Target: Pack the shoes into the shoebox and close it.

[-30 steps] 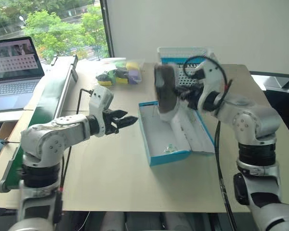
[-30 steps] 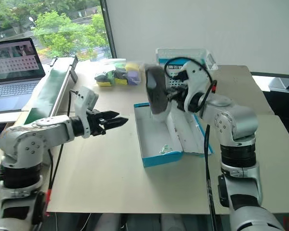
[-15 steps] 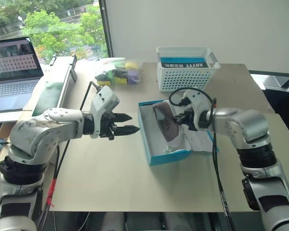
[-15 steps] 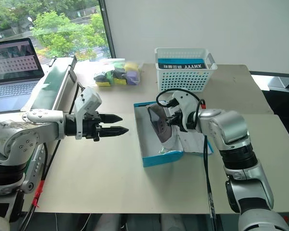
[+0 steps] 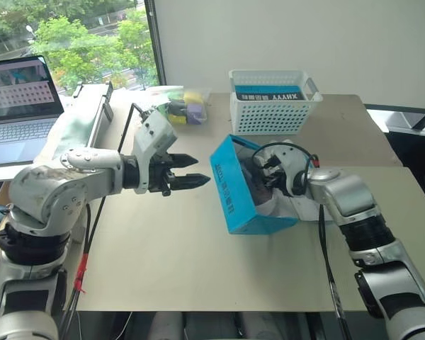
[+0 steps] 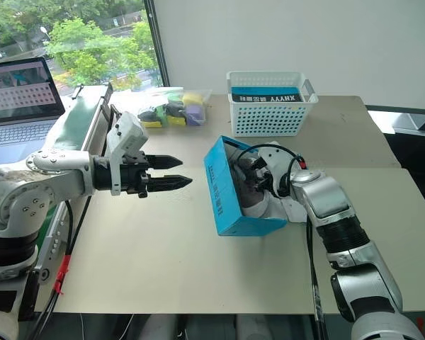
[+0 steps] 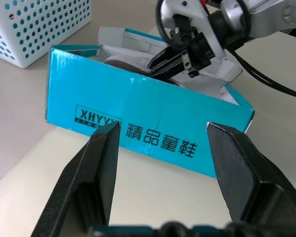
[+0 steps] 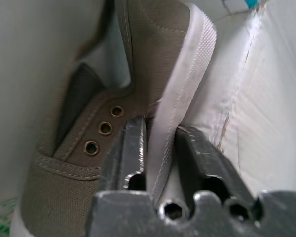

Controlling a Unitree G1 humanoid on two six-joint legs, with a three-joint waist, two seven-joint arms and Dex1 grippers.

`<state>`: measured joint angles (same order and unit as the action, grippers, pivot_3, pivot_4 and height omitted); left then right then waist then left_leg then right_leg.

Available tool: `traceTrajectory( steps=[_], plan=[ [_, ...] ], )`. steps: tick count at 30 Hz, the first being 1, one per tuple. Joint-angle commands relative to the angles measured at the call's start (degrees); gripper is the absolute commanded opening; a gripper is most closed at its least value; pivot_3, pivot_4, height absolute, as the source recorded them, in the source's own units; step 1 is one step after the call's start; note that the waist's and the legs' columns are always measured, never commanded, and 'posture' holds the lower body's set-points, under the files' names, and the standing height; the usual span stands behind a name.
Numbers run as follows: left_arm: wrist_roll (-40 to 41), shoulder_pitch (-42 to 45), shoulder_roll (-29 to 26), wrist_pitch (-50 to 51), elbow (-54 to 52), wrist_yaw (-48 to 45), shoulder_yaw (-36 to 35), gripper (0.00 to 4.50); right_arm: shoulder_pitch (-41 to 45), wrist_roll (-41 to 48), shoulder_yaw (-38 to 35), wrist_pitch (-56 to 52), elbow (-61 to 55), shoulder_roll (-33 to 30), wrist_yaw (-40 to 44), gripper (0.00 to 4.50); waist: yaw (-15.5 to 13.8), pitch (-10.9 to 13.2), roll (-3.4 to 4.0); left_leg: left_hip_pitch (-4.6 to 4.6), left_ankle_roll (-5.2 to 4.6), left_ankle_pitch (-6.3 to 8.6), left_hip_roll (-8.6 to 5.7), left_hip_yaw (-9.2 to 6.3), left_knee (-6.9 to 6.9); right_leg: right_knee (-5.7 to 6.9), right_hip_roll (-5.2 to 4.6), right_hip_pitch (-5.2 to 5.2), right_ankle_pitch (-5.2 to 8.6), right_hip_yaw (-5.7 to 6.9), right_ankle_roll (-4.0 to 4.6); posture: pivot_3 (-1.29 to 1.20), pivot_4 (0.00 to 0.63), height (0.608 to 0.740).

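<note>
The bright-blue shoebox (image 5: 234, 188) stands tilted at mid-table, its lettered long wall (image 7: 148, 133) raised and facing my left arm. My right gripper (image 5: 264, 177) reaches inside it. In the right wrist view its jaws (image 8: 160, 126) pinch the white-soled side of a grey-taupe shoe (image 8: 153, 44), which lies against the box's white inner wall. My left gripper (image 5: 196, 171) hovers open a short way from the box's blue wall, pointing at it with nothing between its fingers (image 7: 106, 163).
A white perforated basket (image 5: 273, 106) holding a blue lettered item stands behind the box. A bag of coloured items (image 5: 177, 110) lies at the back left. A laptop (image 5: 21, 99) is off the table's left side, and a long green-topped rail (image 5: 74, 134) stands on the table along its left edge.
My right gripper came down with the shoe into the box. The box has tipped, its lettered wall lifting. My left gripper rose slightly and edged toward the box.
</note>
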<state>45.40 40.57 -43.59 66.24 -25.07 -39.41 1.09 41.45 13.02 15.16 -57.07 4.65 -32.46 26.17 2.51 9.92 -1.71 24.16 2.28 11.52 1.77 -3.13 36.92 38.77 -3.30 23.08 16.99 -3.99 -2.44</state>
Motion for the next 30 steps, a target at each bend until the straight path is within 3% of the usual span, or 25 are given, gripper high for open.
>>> traceTrajectory(
  steps=[1, 6, 20, 24, 30],
  plan=[
    [0.6, 0.6, -0.9, 0.0, -1.8, -0.5, -1.2, 3.0, -0.1, -0.7, 0.5, -2.1, -2.5, 0.5, 1.3, 2.66, 0.0, 0.0, 0.0, 0.01, 0.0, 0.0, 0.0, 0.0, 0.0, 0.0, 0.0, 0.02, 0.0, 0.0, 0.0, 0.0, 0.15, 0.74],
    [-0.3, 0.6, -1.1, -0.7, -1.3, -1.3, -0.3, 3.0, 2.8, -0.6, -0.4, -5.3, -6.4, 1.6, 1.8, 4.4, 0.1, 0.0, 0.01, 0.05, 0.0, 0.0, 0.0, 0.0, -0.01, 0.0, 0.0, 0.07, 0.0, 0.0, 0.0, 0.0, 0.15, 0.74],
    [-1.7, 0.1, -0.9, -1.2, -1.3, -1.9, 0.2, 3.0, 10.2, -1.1, -1.7, -10.8, -12.0, 2.5, 0.9, 4.45, 0.0, 0.0, 0.01, 0.06, 0.0, 0.0, -0.01, 0.0, -0.01, 0.02, -0.01, 0.08, 0.0, 0.0, 0.0, 0.0, 0.15, 0.74],
    [-0.9, -1.0, 0.2, 1.9, -0.1, 1.7, -3.2, 3.0, 11.4, 5.9, -9.8, -9.1, -13.8, 6.2, 4.8, 4.45, 0.2, 0.0, 0.01, 0.05, 0.0, 0.0, 0.0, 0.01, 0.0, 0.05, -0.01, 0.1, 0.0, -0.01, 0.0, 0.0, 0.15, 0.74],
    [-7.4, -7.7, -1.1, 3.9, 1.6, 11.0, -6.4, 3.0, 10.1, 21.9, -17.3, -6.7, -20.7, 7.7, 18.5, 4.45, 0.2, 0.0, 0.02, 0.03, -0.03, 0.02, 0.03, -0.02, -0.04, 0.1, 0.01, 0.12, 0.0, 0.0, 0.0, 0.0, 0.15, 0.74]
  ],
)
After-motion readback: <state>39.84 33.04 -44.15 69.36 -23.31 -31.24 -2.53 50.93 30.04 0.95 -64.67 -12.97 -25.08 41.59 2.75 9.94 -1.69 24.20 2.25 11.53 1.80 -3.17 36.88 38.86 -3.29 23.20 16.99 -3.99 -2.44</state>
